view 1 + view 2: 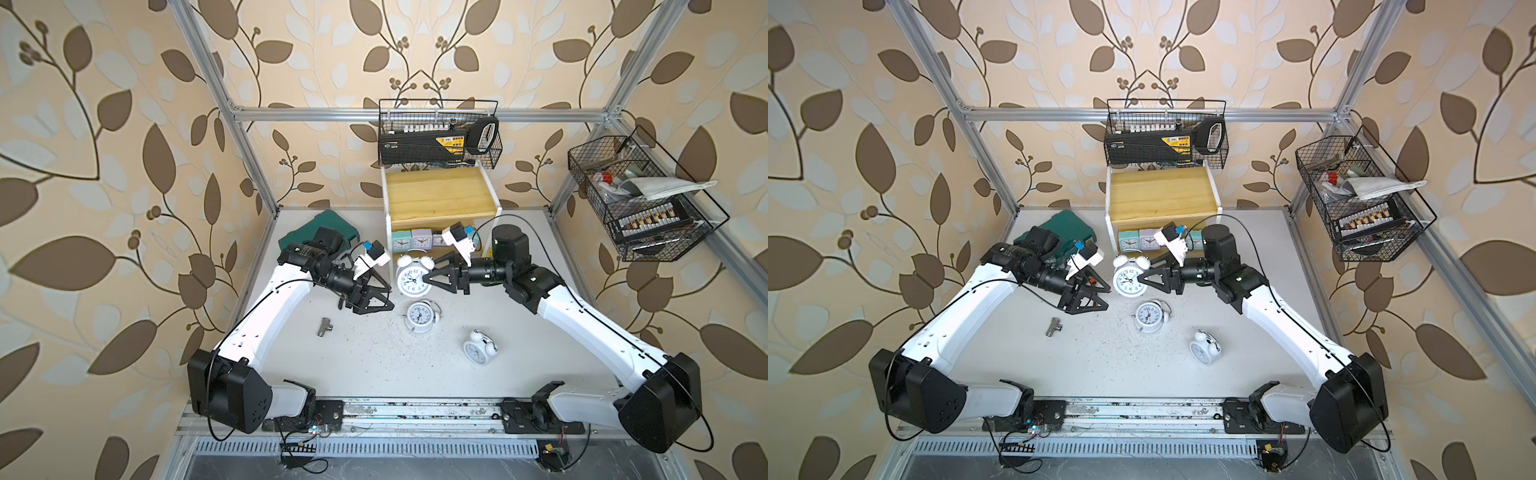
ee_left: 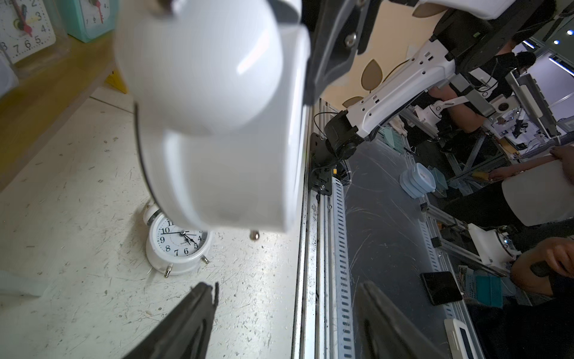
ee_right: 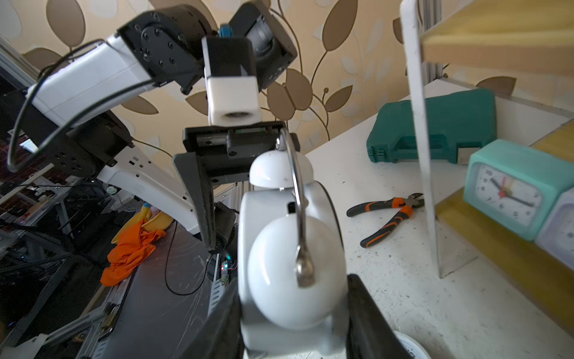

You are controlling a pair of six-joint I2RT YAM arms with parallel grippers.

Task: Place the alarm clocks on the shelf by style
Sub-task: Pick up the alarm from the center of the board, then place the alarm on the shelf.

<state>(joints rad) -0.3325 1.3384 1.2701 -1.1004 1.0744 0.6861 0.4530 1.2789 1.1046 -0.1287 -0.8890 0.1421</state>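
Nearest, a first twin-bell clock sits on the bench. Just beyond it, a second twin-bell clock lies face up. Both arms bend outward at the elbow and reach inward above them. The left end effector hangs with its fingers spread, holding nothing, near the third twin-bell clock. The right end effector, wrist level and pointing across the bench, is clamped on that clock's body, holding it off the bench in front of the shelf. Farther back, square clocks line the shelf's lower board.
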